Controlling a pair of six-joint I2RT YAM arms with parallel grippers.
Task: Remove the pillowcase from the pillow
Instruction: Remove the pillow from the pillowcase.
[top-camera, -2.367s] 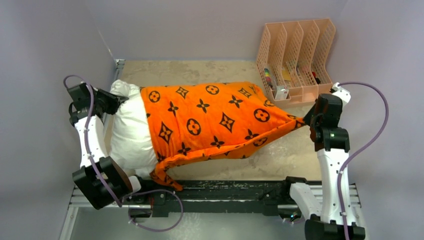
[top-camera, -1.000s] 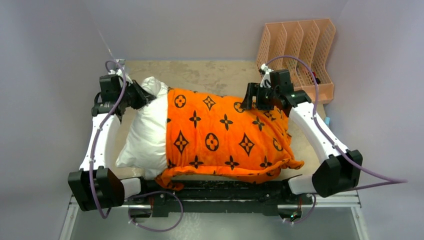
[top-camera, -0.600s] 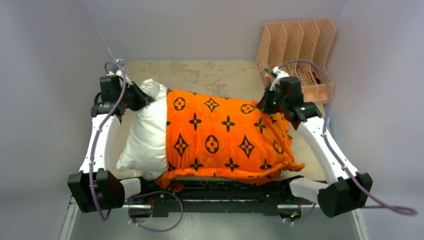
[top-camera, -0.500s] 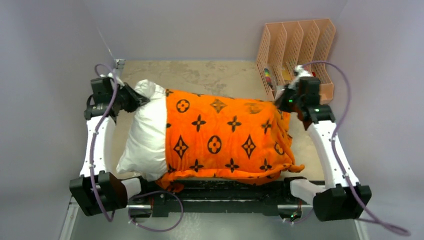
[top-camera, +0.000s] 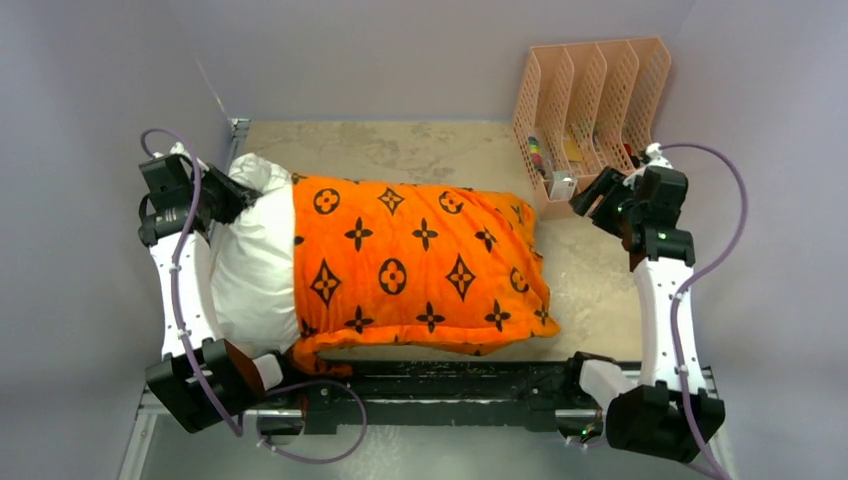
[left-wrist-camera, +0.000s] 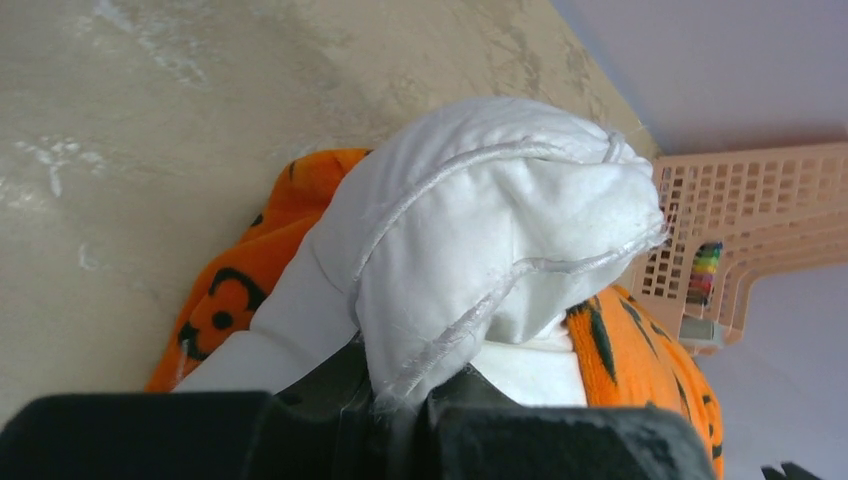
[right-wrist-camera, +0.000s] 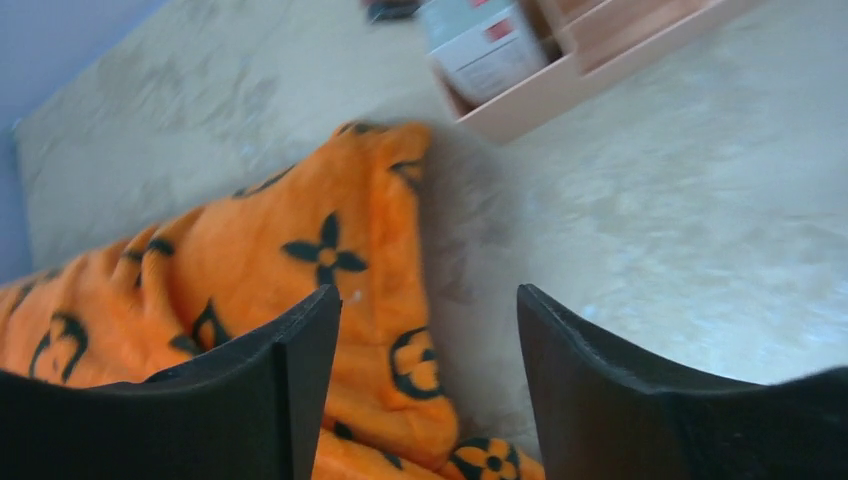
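Beside the pillowcase (top-camera: 415, 265), left gripper (top-camera: 232, 203) apparently pinches the pillow (top-camera: 250, 275).

pillow (top-camera: 252, 260): most of it is lying hidden inside the pillowcase (top-camera: 410, 265) — only the end by the left arm is showing.
left gripper (top-camera: 222, 203): in the wrist view its fingertips are sitting buried under the bunched white corner.
organizer (top-camera: 650, 75): its small contents are showing too tiny to name.
box (right-wrist-camera: 478, 45): it is showing only as a blur — the top edge is cutting it off.

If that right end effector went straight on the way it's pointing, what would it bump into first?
Probably the orange pillowcase, near its loose end; the open right end effector aims there, though it might just meet bare table beside it.
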